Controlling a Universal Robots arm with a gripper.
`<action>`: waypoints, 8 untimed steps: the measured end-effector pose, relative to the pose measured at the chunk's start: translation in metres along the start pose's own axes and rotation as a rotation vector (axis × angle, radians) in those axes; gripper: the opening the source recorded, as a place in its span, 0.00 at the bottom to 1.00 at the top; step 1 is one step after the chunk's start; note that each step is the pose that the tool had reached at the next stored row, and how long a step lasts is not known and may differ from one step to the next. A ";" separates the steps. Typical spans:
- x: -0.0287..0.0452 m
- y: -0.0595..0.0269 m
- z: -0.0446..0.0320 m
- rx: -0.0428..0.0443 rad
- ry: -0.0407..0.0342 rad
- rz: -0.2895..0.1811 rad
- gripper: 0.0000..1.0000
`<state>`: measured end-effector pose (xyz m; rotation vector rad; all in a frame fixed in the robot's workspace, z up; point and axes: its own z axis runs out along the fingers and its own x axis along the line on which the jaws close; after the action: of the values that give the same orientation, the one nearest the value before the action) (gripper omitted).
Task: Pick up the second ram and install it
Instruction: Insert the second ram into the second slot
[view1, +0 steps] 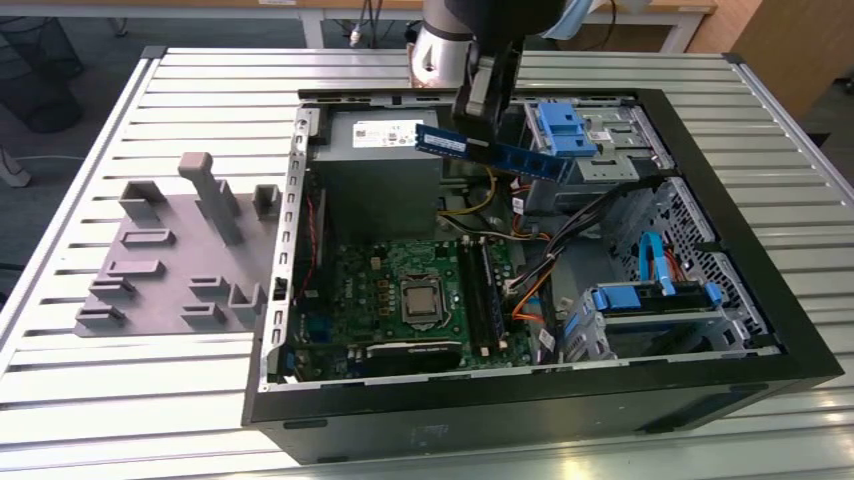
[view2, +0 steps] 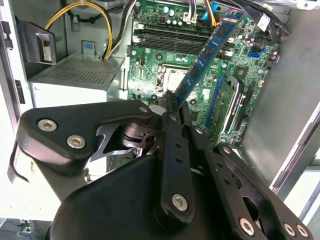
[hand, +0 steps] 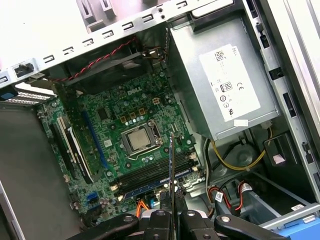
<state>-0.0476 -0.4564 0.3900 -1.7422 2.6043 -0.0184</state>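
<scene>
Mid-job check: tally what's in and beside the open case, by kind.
Memory stick, held in the pincer: 1
Green motherboard: 1
Grey power supply: 1
Blue drive latches: 2
Grey parts holder: 1
Total: 6

The second ram (view1: 521, 158) is seen as blue, patterned with a row of black chips and a white label. The motherboard (view1: 400, 290) is coloured green, the drive latches (view1: 563, 130) bright blue, the end effector (view2: 169, 102) black. The worktop (view1: 200, 90) is striped with pale silver slats.

A slatted metal table (view1: 147, 400) stands on grey floor (view1: 60, 150), wooden cabinet (view1: 787, 40) behind.
</scene>
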 end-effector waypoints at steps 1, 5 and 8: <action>0.0000 0.0000 0.0001 0.0000 0.0000 0.004 0.14; 0.0000 0.0000 0.0003 0.0000 0.0002 0.015 0.14; 0.0000 0.0000 0.0004 0.0000 0.0002 0.019 0.14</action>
<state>-0.0476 -0.4564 0.3896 -1.7176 2.6206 -0.0186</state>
